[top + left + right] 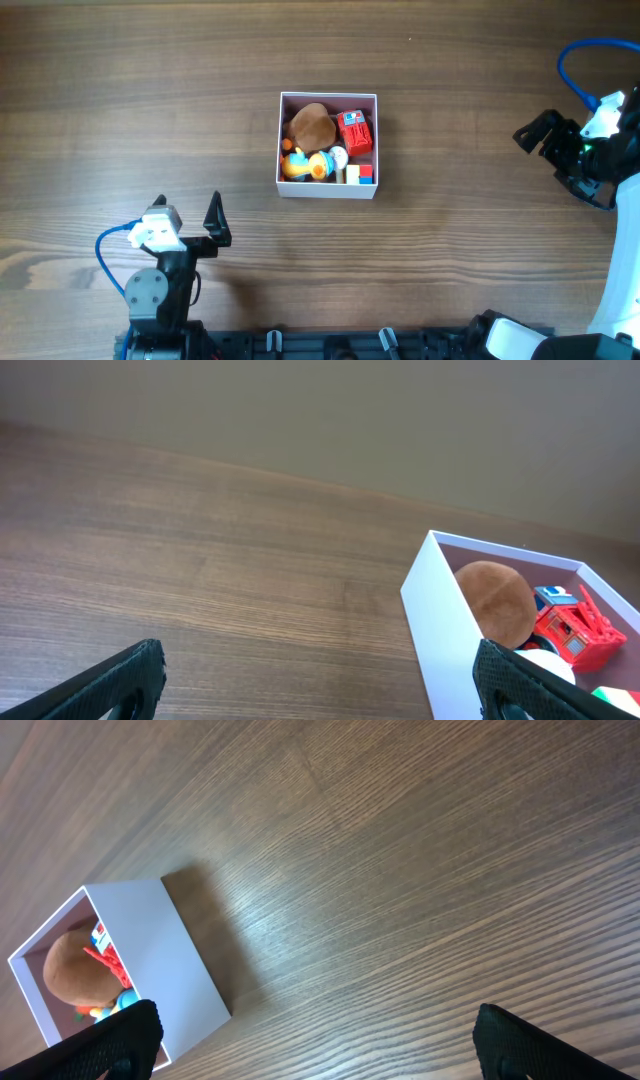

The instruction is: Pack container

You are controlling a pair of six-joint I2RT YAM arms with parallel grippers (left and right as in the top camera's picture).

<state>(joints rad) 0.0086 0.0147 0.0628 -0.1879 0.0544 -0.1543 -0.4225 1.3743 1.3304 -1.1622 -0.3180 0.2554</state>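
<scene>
Where the brown wood counter (200, 580) meets a tan wall (400, 410), the container (328, 190) holds toys (312, 126); left tool (188, 212) and right tool (315, 1038) are spread wide.

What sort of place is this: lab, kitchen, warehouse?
Most likely a robot lab bench for manipulation trials, not a home. A wood-grain table has a left arm and a right arm at its edges, one container of toys sits mid-table, and a plain wall stands behind.
</scene>
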